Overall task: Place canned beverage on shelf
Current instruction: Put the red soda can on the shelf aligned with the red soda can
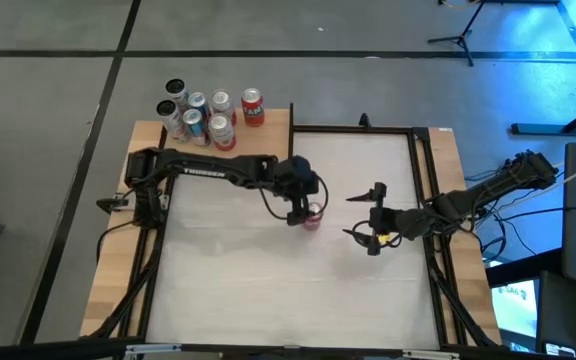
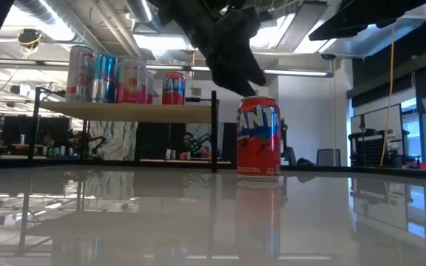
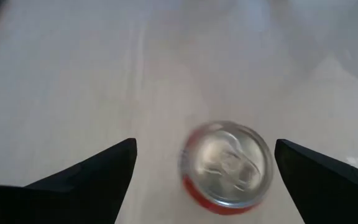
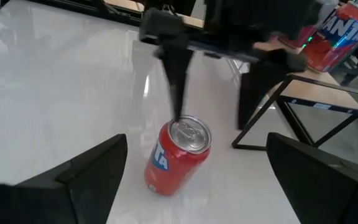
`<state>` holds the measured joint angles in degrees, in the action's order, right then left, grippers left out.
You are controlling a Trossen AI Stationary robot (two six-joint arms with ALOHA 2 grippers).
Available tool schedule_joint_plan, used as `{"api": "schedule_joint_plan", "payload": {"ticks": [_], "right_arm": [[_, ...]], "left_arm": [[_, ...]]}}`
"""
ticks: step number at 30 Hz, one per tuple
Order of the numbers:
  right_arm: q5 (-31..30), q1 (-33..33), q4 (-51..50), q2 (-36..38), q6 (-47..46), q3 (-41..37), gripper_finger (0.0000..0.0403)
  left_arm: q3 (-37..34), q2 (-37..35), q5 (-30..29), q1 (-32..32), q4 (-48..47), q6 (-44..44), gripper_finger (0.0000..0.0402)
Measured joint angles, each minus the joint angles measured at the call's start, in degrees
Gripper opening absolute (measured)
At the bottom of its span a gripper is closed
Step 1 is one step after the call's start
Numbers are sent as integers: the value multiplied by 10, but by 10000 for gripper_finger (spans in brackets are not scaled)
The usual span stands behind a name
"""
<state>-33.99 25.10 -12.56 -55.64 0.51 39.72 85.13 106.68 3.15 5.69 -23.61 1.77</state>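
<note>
A red Fanta can (image 2: pixel 258 138) stands upright on its base on the white tabletop; it also shows in the high view (image 1: pixel 313 216). My left gripper (image 3: pixel 206 144) is open and hovers just above the can's silver top (image 3: pixel 227 163), pointing down, one finger on either side, touching nothing. My right gripper (image 1: pixel 354 216) is open and empty to the can's right, pointing at the can (image 4: pixel 178 155). The tan wooden shelf (image 2: pixel 124 111) with a black metal frame stands at the table's far left and carries several cans (image 1: pixel 213 112).
The shelf's black frame posts (image 2: pixel 214 129) stand close behind the can on its left. The cans on the shelf fill its left and middle; the board's right end (image 1: pixel 273 135) is bare. White tabletop (image 1: pixel 268 290) lies open toward the near edge.
</note>
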Motion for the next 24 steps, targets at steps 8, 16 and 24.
{"api": "schedule_joint_plan", "payload": {"ticks": [8, 16, 24], "right_arm": [[1, 0, -17, 0, -4, 0, 381], [10, 0, -26, 0, -17, -1, 381], [10, 0, -26, 0, -17, -1, 381]], "left_arm": [[0, 29, 6, -20, 33, 14, 371], [-1, 53, -34, -22, 18, 15, 371], [-1, 66, -22, -29, 25, 18, 362]]}}
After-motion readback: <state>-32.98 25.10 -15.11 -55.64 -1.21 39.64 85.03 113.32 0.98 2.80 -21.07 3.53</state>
